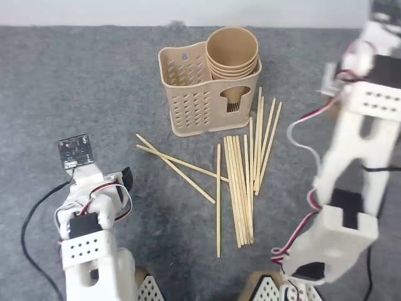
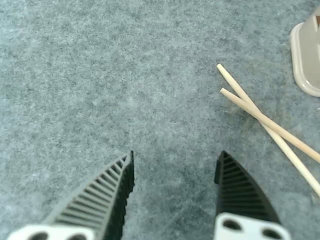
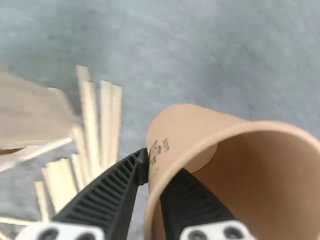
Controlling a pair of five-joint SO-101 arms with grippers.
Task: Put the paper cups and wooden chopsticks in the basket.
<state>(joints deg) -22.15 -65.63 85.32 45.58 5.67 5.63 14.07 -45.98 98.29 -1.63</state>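
Paper cup [image 3: 240,165] sits clamped by its rim in right pincer [image 3: 159,167]; left pincer [image 2: 175,160] stands apart, crossed chopsticks [image 2: 260,117] nearby.

You see a beige basket [image 1: 194,103] patterned with rows of small slots, tan paper cups [image 1: 232,49], pale wooden chopsticks [image 1: 241,188], mottled grey carpet [image 1: 81,81], a black, ribbed left gripper [image 2: 177,154] and white arms [image 1: 94,257].
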